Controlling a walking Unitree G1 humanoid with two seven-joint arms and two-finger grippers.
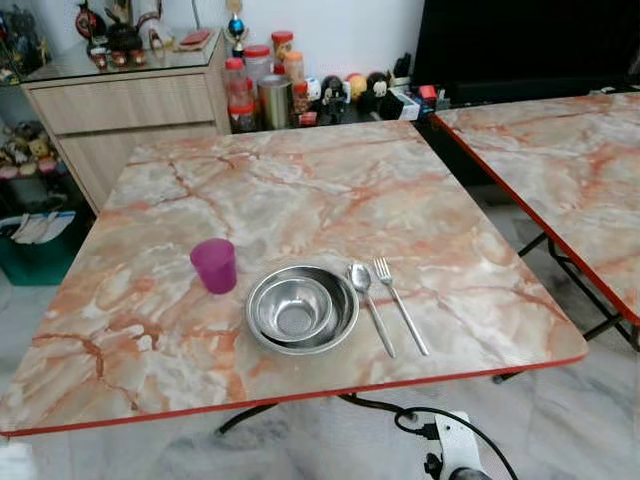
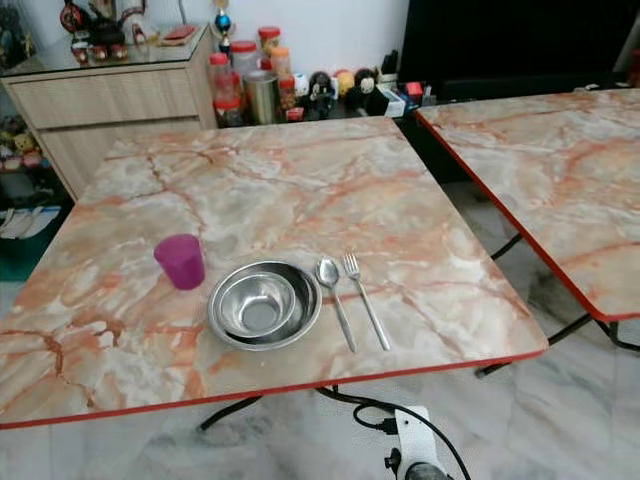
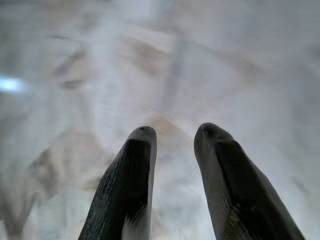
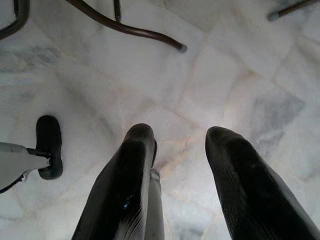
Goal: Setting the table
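Note:
On the marble-patterned table near its front edge sits a steel bowl with a smaller steel bowl nested inside it. A purple cup stands upright just to its left. Right of the bowls lie a spoon and a fork, side by side, handles toward me. My left gripper hangs open over the pale floor with nothing between its fingers. My right gripper also hangs open above the floor tiles, holding nothing.
A second marble table stands to the right with a gap between. A wooden cabinet and several jars line the back wall. My right arm with its black cable is above the floor in front of the table's front edge, near the table legs.

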